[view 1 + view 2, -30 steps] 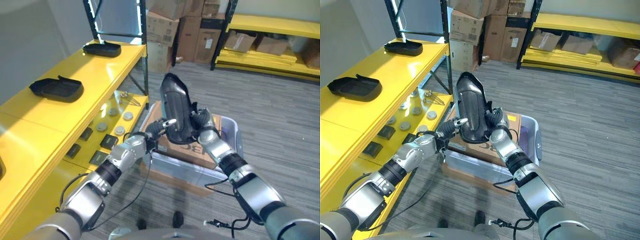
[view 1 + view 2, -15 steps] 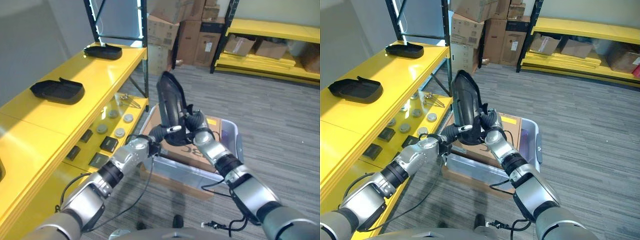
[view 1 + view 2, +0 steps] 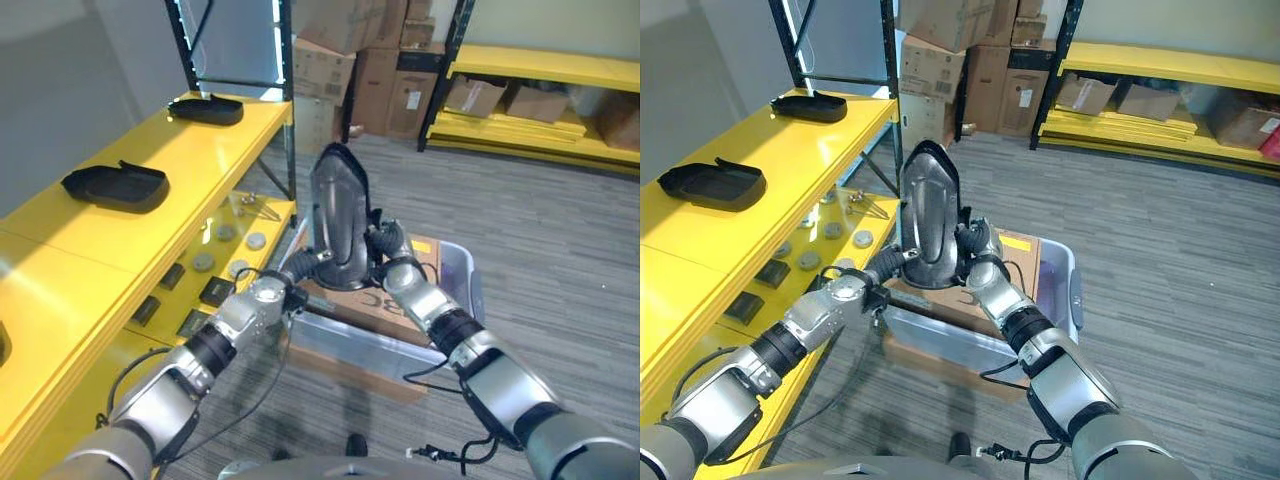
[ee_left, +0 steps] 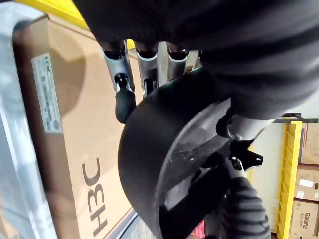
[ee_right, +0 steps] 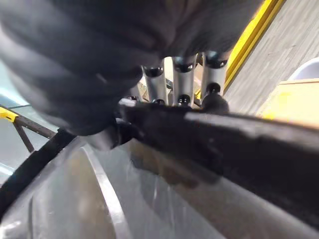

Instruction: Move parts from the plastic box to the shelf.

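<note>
A long black moulded part stands upright in the air above the plastic box, held between both hands. My left hand grips its lower left edge; in the left wrist view the fingers lie behind the part and the thumb presses its inner side. My right hand clamps the lower right edge, and its fingers curl over the part's rim. The yellow shelf runs along the left.
A cardboard carton fills the plastic box. Two black parts lie on the shelf's top board. Small discs and dark blocks sit on the lower board. Stacked cartons and another yellow rack stand behind.
Both hands have turned the black part from leaning left to standing upright and carried it slightly left, towards the shelf. The view has shifted a little.
</note>
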{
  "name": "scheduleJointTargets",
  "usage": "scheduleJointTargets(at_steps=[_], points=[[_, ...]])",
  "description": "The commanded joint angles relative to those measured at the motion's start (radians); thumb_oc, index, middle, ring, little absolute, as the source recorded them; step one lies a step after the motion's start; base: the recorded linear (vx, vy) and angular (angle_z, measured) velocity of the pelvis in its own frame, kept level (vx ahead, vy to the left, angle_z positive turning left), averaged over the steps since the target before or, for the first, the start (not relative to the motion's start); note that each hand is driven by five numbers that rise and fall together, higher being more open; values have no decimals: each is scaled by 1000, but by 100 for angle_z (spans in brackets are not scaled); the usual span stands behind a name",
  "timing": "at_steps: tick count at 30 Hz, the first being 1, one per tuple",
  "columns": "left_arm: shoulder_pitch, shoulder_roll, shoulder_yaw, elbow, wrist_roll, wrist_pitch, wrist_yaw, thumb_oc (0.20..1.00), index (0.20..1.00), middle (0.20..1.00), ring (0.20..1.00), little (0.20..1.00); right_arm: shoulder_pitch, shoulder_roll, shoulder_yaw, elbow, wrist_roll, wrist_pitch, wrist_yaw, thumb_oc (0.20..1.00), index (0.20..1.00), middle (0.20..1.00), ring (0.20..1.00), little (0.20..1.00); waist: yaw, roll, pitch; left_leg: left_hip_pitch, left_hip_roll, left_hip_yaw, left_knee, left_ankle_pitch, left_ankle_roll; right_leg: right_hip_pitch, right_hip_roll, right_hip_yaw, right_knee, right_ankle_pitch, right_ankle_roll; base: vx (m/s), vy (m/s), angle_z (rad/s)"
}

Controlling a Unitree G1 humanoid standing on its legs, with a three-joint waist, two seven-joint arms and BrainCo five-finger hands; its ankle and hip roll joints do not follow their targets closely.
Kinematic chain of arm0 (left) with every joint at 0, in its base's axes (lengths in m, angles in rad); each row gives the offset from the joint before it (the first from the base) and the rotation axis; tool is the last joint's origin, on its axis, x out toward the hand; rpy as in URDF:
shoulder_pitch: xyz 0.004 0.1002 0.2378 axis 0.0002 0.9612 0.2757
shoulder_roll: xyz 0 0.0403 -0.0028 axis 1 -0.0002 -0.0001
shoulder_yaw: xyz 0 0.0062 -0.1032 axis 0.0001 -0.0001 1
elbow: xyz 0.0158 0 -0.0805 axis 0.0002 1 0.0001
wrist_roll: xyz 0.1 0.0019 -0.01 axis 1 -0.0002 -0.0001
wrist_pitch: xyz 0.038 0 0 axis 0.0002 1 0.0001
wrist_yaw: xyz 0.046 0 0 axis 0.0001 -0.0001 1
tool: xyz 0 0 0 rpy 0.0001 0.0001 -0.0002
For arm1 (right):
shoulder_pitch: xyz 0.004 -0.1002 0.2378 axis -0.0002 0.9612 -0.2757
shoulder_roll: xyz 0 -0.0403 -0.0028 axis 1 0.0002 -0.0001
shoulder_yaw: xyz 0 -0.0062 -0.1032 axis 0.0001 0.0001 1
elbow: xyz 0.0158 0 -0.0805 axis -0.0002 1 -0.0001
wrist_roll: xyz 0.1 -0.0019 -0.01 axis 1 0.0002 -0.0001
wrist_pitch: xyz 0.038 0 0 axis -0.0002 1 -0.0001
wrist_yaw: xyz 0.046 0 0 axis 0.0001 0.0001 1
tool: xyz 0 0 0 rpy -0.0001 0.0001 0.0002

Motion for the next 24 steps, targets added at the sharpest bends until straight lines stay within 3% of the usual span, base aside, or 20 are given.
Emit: scheduleJointTargets(at_steps=[1, 4, 5, 6, 7, 12, 16, 21, 24], points=[[-107, -153, -58, 36, 11, -93, -54, 200, 200, 200, 200, 200, -98, 80, 38, -6, 11, -46, 8, 200, 200, 200, 200, 200, 31, 9, -53, -19, 7, 45, 6, -55, 2, 46, -23, -7, -5, -98, 87, 0, 0, 0], [-107, -152, -58, 31, 4, -103, -42, 200, 200, 200, 200, 200, -95, 82, 38, -9, 29, -47, 2, 200, 200, 200, 200, 200, 31, 9, -53, -18, 7, 45, 4, -55, 3, 46, -23, -9, -5, -97, 88, 0, 0, 0], [-107, -150, -56, 26, 5, -108, -36, 200, 200, 200, 200, 200, -92, 84, 37, -12, 40, -47, -3, 385, 385, 385, 385, 385, 32, 9, -54, -18, 6, 44, 5, -55, 3, 46, -23, -9, -5, -97, 88, 0, 0, 0], [-107, -150, -54, 23, 2, -112, -26, 200, 200, 200, 200, 200, -90, 87, 33, -14, 50, -45, -7, 937, 937, 937, 937, 937, 32, 10, -53, -18, 6, 44, 5, -56, 3, 47, -23, -9, -5, -97, 88, 0, 0, 0], [-107, -150, -54, 23, 1, -113, -25, 200, 200, 200, 200, 200, -90, 88, 33, -14, 52, -45, -9, 1000, 1000, 1000, 1000, 1000, 32, 10, -53, -17, 6, 44, 5, -56, 4, 47, -23, -9, -5, -97, 88, 0, 0, 0], [-111, -148, -33, 12, 24, -162, 32, 200, 200, 200, 200, 200, -87, 99, 19, -27, 106, -41, -40, 1000, 1000, 1000, 1000, 1000, 35, 10, -50, -15, 6, 44, 8, -58, 3, 52, -24, -10, -5, -97, 86, 0, 0, 0], [-134, -101, 32, -16, 167, -241, 131, 200, 200, 200, 200, 200, -73, 83, -15, -57, 125, -22, -67, 1000, 1000, 1000, 1000, 1000, 36, 8, -48, -15, 5, 38, 9, -56, 3, 54, -25, -12, -4, -98, 87, 0, 0, 0], [-89, 57, 167, -128, 151, -291, 155, 200, 200, 200, 200, 200, 70, -32, -95, -157, 76, -7, -54, 1000, 1000, 1000, 1000, 1000, 34, 7, -49, -18, 6, 43, 9, -53, 2, 50, -24, -13, -4, -97, 89, 0, 0, 0], [1, 166, 265, -217, 172, -325, 132, 200, 200, 200, 200, 200, 235, -120, -189, -207, 30, -55, -8, 1000, 1000, 1000, 1000, 1000, 29, 7, -45, -19, 7, 44, 4, -49, 5, 46, -23, -13, -5, -96, 90, -7, 16, -3]])
